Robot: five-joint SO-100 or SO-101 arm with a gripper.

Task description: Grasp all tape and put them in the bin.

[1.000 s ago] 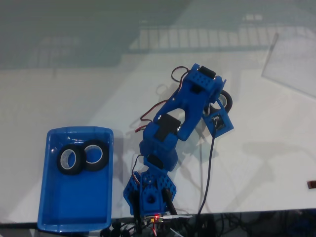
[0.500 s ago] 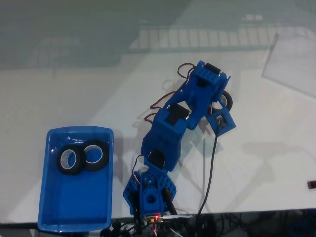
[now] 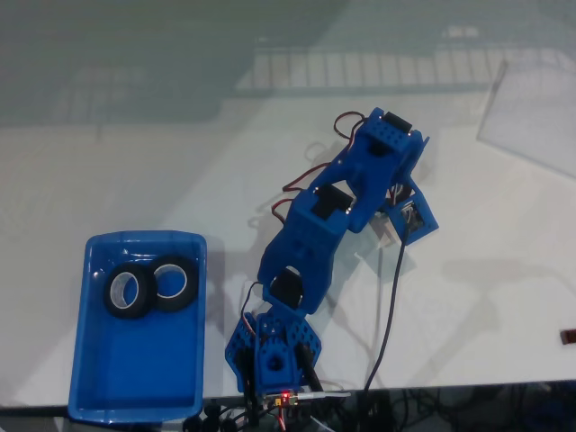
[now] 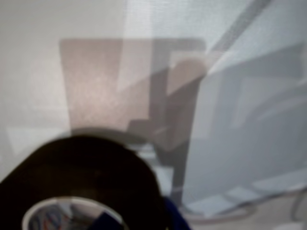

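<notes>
Two black tape rolls with white cores [image 3: 126, 292] [image 3: 174, 283] lie side by side, overlapping, in the far end of the blue bin [image 3: 135, 378] at the lower left of the fixed view. My blue arm [image 3: 310, 238] reaches up and right from its base. Its wrist [image 3: 387, 157] covers the gripper and whatever lies under it. In the wrist view a third black tape roll [image 4: 81, 167] fills the lower left, very close and blurred. Blue bits of my gripper [image 4: 139, 218] show inside its core and beside its outer wall. How far the jaws have closed is unclear.
A clear plastic sheet [image 3: 531, 117] lies at the upper right of the white table. A black cable [image 3: 389, 297] runs from the wrist camera to the front edge. A small dark object [image 3: 569, 337] sits at the right edge.
The wrist has swung to the right and a little farther out. It now covers the tape roll that showed beside it before. The bin and its two rolls have not moved.
</notes>
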